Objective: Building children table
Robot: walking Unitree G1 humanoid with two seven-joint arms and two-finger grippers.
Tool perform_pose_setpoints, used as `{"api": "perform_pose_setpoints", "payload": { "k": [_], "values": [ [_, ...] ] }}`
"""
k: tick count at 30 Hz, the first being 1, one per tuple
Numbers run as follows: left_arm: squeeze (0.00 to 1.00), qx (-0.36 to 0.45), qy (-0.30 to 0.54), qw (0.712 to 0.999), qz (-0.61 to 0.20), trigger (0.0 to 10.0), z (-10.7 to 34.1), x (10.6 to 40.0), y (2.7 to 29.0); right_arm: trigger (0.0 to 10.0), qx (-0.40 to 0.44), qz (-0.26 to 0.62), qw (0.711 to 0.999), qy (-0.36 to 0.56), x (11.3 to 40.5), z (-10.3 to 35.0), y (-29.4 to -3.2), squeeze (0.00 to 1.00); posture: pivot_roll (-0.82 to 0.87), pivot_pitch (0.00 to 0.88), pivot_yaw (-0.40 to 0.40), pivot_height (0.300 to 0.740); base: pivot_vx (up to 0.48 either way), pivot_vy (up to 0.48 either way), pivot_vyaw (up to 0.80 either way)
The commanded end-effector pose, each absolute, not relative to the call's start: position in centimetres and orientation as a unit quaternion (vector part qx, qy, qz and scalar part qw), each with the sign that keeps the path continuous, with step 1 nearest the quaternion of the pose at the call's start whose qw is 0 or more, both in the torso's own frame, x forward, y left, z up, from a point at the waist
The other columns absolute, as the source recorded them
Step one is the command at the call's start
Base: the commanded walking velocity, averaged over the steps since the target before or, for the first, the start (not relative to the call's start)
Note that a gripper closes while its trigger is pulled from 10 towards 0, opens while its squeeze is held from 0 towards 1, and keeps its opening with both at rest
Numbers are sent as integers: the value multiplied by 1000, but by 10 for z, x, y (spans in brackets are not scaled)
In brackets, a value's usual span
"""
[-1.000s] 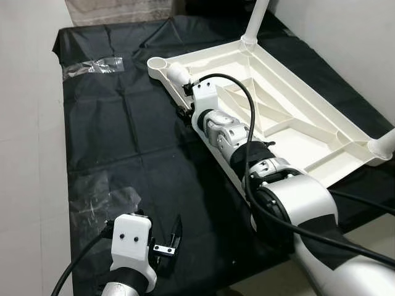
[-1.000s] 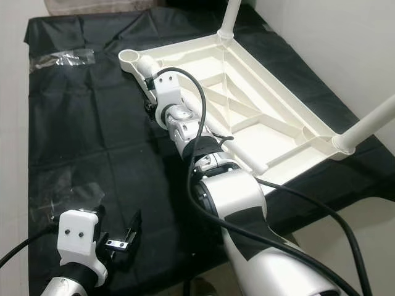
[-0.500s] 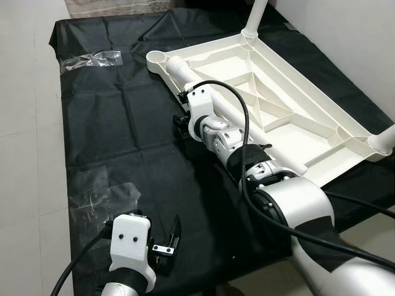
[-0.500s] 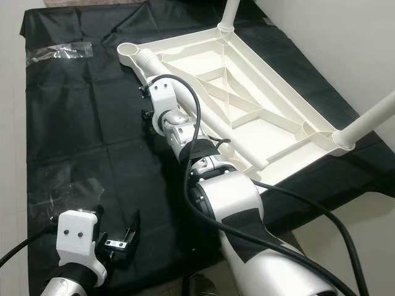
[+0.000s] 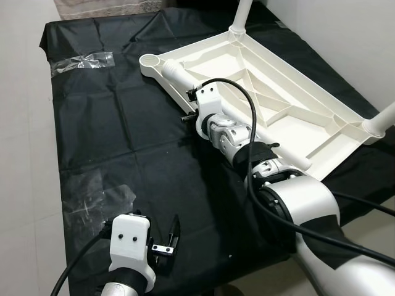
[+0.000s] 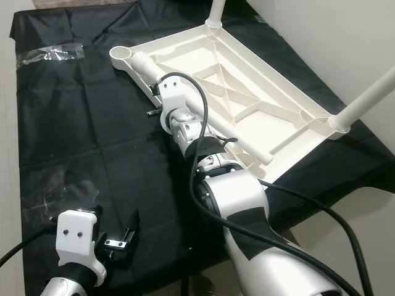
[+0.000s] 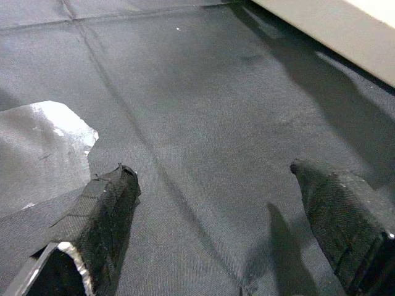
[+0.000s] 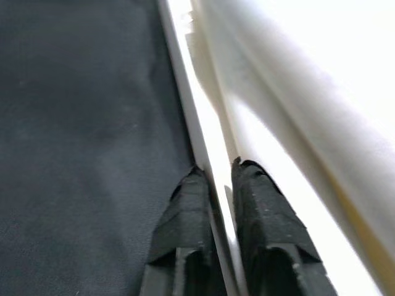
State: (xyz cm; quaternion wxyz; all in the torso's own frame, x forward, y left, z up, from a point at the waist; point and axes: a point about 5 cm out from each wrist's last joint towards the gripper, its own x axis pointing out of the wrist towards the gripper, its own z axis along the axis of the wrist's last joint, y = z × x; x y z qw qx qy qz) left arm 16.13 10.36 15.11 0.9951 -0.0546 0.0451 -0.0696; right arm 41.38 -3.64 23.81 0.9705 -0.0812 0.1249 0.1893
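Observation:
The white table top (image 5: pixel 290 117) lies upside down on a black cloth (image 5: pixel 123 135). Two white legs stand upright in its far corner (image 5: pixel 241 12) and right corner (image 5: pixel 382 120). A loose white leg (image 5: pixel 179 74) lies along the near rim, its end beside an empty corner socket (image 5: pixel 148 61). My right gripper (image 8: pixel 215 172) reaches out to that rim. It is shut on the thin rim (image 8: pixel 185 86), with one finger on each side and the loose leg just beyond. My left gripper (image 7: pixel 216 179) hovers open, low over the bare cloth at the front left (image 5: pixel 166 237).
Patches of clear tape stick to the cloth at the far left (image 5: pixel 83 60) and the near left (image 5: pixel 99 197). Pale floor tiles (image 5: pixel 24 154) run along the left. A white wall (image 5: pixel 345 37) stands close behind the table top on the right.
The camera has shifted a little. My right wrist has turned and settled against the table rim by the loose leg. The left gripper has stayed put.

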Motion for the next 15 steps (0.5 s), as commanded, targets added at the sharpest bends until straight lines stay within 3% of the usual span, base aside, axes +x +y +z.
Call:
{"api": "perform_pose_setpoints", "payload": {
  "k": [1, 15],
  "values": [
    [0, -85, 57, 989, -106, 10000, 151, 155, 82, 0, -89, 191, 962, 173, 409, 214, -37, 0, -21, 303, -140, 740, 0, 0, 0],
    [0, -68, 48, 991, -103, 10000, 150, 162, 86, 0, -164, 256, 931, 204, 409, 204, -62, 0, -20, 262, -124, 740, 0, 0, 0]
  ]
}}
